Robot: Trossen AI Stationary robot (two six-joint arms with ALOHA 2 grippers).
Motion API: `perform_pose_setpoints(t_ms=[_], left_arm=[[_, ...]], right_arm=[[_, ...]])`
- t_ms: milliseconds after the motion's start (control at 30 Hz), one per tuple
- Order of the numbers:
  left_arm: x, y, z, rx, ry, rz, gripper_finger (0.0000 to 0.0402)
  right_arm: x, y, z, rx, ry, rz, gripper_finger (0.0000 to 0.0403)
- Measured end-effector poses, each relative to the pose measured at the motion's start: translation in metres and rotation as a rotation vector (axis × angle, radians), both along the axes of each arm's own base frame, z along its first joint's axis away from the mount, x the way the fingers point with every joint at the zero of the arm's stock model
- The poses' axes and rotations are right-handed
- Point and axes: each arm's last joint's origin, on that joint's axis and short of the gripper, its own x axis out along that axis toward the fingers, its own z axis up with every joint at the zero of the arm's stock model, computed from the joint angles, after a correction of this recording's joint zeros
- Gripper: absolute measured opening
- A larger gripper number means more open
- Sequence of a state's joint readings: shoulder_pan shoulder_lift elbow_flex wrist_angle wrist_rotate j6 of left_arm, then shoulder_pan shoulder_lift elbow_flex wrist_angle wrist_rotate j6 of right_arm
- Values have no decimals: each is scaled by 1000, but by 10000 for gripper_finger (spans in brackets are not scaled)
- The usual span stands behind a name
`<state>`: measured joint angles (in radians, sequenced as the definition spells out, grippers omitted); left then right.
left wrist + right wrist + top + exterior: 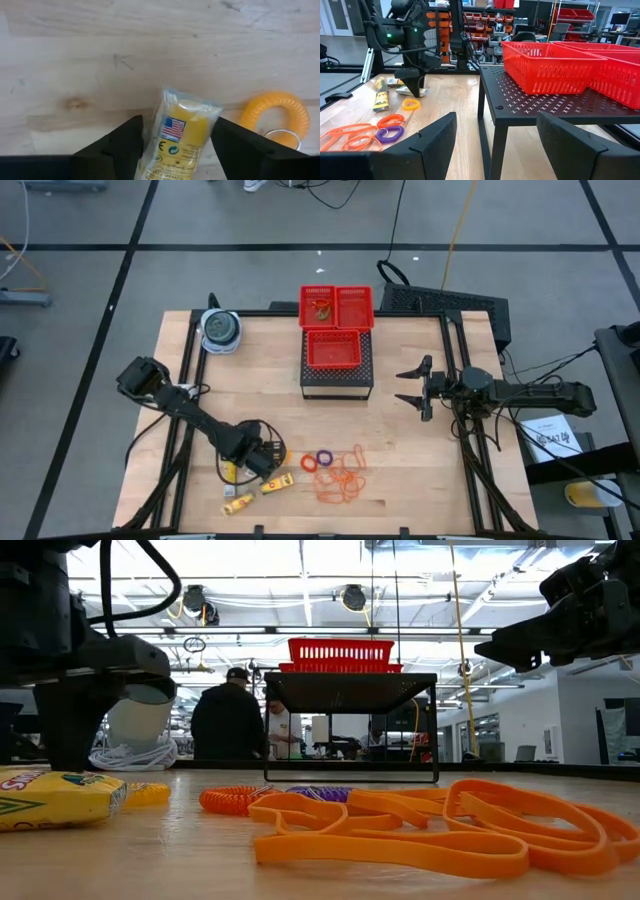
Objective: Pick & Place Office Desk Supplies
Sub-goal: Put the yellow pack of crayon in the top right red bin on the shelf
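Pretty typical open workshop: grey concrete floor (90,220) with dark lines crossing it, bright ceiling lights (300,560) overhead, shelving stacked with red storage bins (487,20) in the back, and a person in a dark jacket (228,720) standing behind the light wooden table (420,460).

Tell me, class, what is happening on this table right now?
The left gripper is down at the table's front, its open fingers on either side of a yellow packet that lies on the wood. An orange ring lies beside it, with rubber bands close by. The right gripper waits open beside the black stand carrying the red baskets.
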<state>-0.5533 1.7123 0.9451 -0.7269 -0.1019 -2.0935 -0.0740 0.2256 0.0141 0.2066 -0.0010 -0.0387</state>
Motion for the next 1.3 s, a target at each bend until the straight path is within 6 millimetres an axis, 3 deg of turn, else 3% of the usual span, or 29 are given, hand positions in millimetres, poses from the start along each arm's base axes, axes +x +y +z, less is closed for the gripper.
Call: perform_pose_setpoints(t_ms=[300,533,767,1000,1167,1300], left_arm=[[-4,-6,0,-122,82,-101,180],[-2,-2,0,-60,52,-96,138],[10,23,8,-9,11,-226,98],[19,57,33,34,-90,-344,104],[25,78,57,151,-238,-442,105],[40,84,72,285,-423,-614,105]], right_arm=[[0,0,0,0,0,0,267],[0,0,0,0,0,0,267],[0,0,0,0,-1,0,267],[0,0,0,0,0,0,267],[0,0,0,0,0,0,267],[0,0,0,0,0,0,267]])
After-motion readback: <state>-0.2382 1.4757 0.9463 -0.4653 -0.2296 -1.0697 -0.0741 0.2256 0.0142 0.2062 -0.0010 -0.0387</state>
